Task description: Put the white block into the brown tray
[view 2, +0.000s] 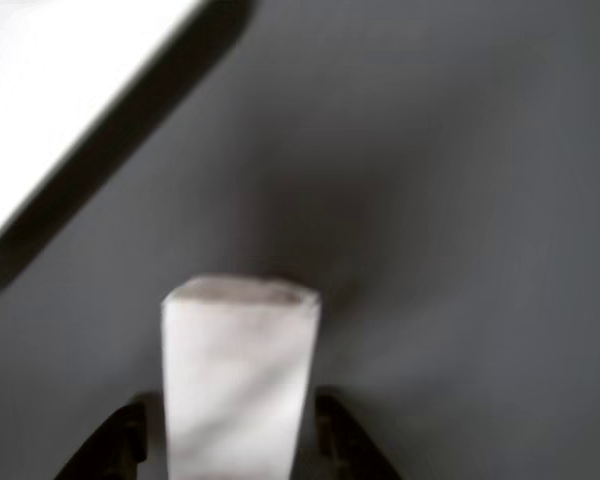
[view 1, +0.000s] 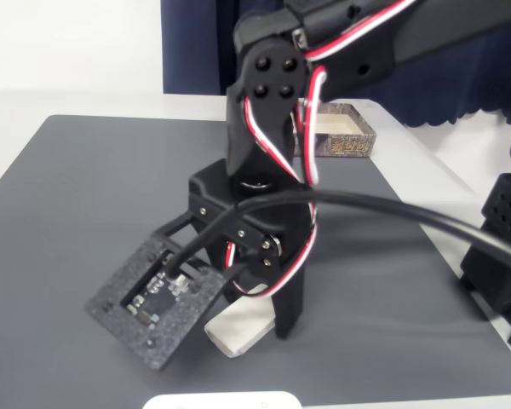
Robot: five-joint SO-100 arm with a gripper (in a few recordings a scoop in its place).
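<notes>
The white block [view 1: 237, 330] lies low over the dark mat near the front, its near end sticking out from under the gripper [view 1: 262, 317]. In the wrist view the white block [view 2: 240, 375] stands between the two dark fingers [view 2: 345, 445], which are wide apart, so the gripper [view 2: 235, 448] is open around it. The block looks slightly tilted over the mat; I cannot tell whether it touches the surface. The brown tray [view 1: 347, 138], with wood-grain sides and gold lettering, sits at the mat's far right corner, partly hidden behind the arm.
A wide glossy white object [view 1: 223, 400] lies at the front edge, just ahead of the block, and shows blurred in the wrist view's upper left as a white shape [view 2: 60, 100]. The dark grey mat [view 1: 85, 187] covers the table. Black equipment [view 1: 502, 256] stands at the right.
</notes>
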